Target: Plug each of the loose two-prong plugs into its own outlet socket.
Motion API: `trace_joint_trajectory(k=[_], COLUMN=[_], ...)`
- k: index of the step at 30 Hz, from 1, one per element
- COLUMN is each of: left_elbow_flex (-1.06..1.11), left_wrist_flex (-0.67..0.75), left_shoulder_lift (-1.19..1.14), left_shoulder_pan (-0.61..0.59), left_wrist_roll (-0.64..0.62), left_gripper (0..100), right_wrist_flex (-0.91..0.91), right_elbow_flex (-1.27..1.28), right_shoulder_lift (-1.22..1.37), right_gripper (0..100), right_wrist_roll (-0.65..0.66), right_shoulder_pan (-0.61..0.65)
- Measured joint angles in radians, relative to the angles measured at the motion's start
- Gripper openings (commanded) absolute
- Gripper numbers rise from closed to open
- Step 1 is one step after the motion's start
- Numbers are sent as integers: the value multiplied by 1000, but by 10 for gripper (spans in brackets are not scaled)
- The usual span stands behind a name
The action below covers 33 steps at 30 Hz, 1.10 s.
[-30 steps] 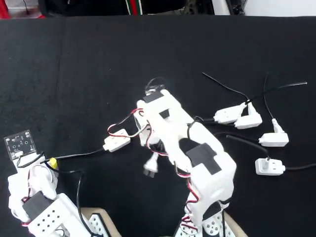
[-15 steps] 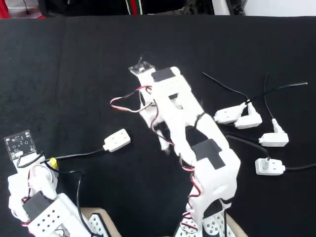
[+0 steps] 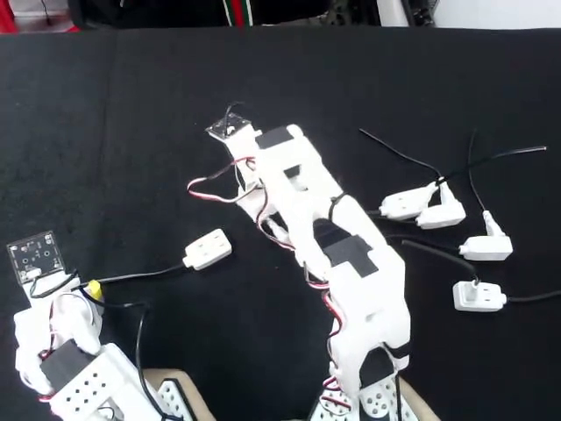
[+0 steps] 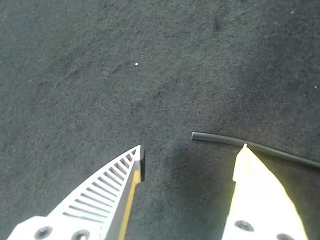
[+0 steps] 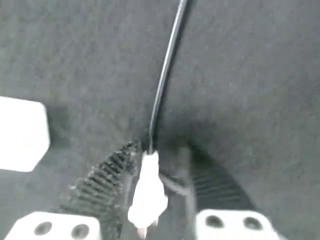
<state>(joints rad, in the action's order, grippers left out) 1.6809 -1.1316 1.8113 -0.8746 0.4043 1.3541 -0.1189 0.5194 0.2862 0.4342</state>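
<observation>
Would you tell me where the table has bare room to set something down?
The table is bare beyond and left of the outlet socket, and along the far edge. Crowded: the right side, where plugs and sockets lie beside the right arm.

On my overhead feed the worktop (image 3: 105,132) is covered edge to edge in black, felt-like cloth. Up close the cloth looks fuzzy, and I can pick out a pale speck (image 4: 136,64) on it. Past the far edge I see a thin strip of room: a red object (image 3: 7,16) at one corner, dark clutter (image 3: 175,10) along the middle, and a white surface (image 3: 495,12) at the other corner. The light is even and the shadows are soft.
</observation>
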Motion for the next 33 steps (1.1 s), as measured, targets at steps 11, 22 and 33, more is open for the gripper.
trace_joint_trajectory(k=[11, 22, 33], left_elbow_flex=[0, 0, 0], left_wrist_flex=[0, 0, 0], left_shoulder_lift=[0, 0, 0], left_shoulder_pan=[0, 0, 0], left_wrist_roll=[0, 0, 0], left_gripper=[293, 293, 293], right_wrist_flex=[295, 373, 373], right_elbow_flex=[-196, -321, -402], right_shoulder_lift=[5, 178, 295], right_gripper=[273, 272, 60], right_wrist_roll=[25, 269, 275], right_shoulder_pan=[6, 74, 26])
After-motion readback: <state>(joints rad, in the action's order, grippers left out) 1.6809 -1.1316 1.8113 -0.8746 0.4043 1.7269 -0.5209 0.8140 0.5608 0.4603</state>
